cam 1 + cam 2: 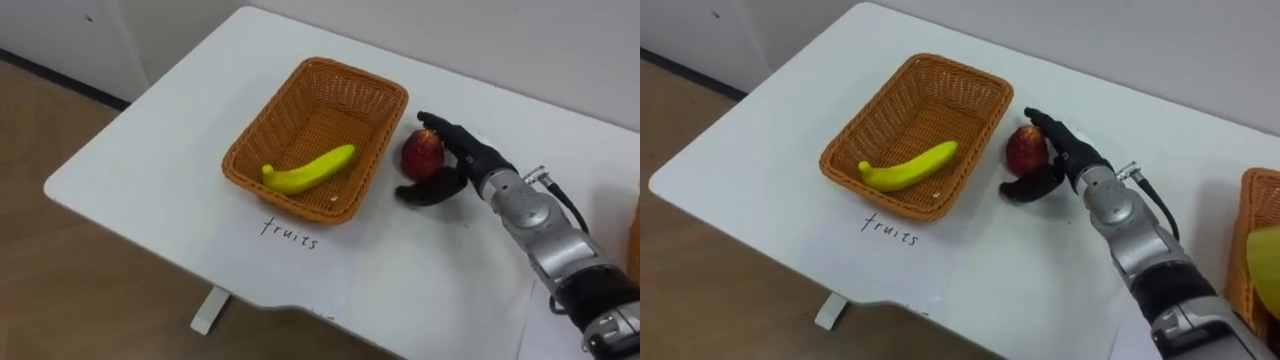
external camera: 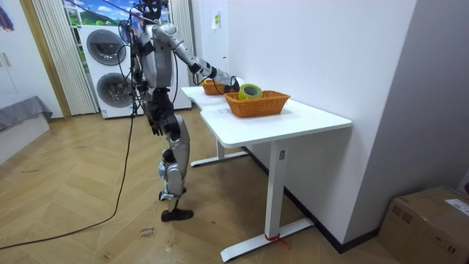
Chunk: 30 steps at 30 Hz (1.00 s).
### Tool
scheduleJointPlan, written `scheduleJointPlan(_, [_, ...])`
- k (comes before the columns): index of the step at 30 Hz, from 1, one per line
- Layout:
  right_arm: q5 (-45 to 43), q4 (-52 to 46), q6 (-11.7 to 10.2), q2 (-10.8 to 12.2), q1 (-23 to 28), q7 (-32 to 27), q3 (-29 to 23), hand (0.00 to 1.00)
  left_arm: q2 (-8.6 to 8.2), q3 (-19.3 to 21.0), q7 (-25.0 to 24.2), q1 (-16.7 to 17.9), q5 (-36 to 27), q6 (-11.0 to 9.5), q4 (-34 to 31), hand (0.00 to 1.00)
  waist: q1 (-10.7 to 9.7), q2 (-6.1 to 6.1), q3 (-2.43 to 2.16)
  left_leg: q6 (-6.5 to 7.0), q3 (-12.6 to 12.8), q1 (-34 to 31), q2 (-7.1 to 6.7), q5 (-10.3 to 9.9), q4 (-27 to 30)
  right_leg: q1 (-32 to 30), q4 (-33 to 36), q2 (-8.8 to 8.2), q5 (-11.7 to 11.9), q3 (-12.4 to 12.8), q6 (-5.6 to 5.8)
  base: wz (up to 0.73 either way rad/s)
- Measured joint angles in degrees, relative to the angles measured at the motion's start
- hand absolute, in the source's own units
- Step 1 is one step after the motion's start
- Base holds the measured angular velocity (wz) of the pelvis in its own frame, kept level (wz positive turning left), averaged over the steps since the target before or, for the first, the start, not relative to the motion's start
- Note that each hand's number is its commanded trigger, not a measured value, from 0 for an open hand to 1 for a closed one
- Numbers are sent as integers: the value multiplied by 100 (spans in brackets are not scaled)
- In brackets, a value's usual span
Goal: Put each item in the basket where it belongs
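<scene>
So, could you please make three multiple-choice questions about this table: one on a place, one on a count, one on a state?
1. Where is the apple relative to the basket?
A inside it
B beside it, on the table
C under it

2. How many fruits lie in the basket?
A none
B one
C three

3. The right hand is
A cupped round the apple
B inside the basket
C hanging off the table

Answers:
1 B, it stands outside the basket's right wall.
2 B, just the banana lies there.
3 A, fingers are behind the apple and the thumb in front.
</scene>
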Motion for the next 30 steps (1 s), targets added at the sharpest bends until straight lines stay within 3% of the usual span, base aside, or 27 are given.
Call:
scheduleJointPlan(4, [-115, 1, 0, -95, -22, -176, -7, 100, 55, -82, 7, 0, -1, 8, 0, 0, 5, -1, -2, 2, 3, 4, -8, 1, 1, -8, -12, -1, -7, 12, 8, 0])
scheduleJointPlan(9, [-125, 8, 8, -154, -35, -227, 1, 100, 91, -97, 32, -69, 0, 5, -1, 0, 17, -53, -37, 9, 17, 21, -17, 5, 3, -21, -4, -10, -8, 21, 15, 0])
scheduleJointPlan(22, [-125, 76, 41, -154, -36, -138, 3, 100, 95, -97, 57, -154, -7, -3, -1, 0, 7, -27, -22, 10, 26, 55, -15, 4, -35, 3, 12, -16, -8, 23, 15, 0])
scheduleJointPlan(30, [-117, 65, 52, -154, -36, -72, 2, 100, 100, -51, 61, -137, -6, -5, 8, 0, 4, -55, -41, 12, 44, 106, -12, 7, -36, 24, 5, -10, -9, 55, 15, -1])
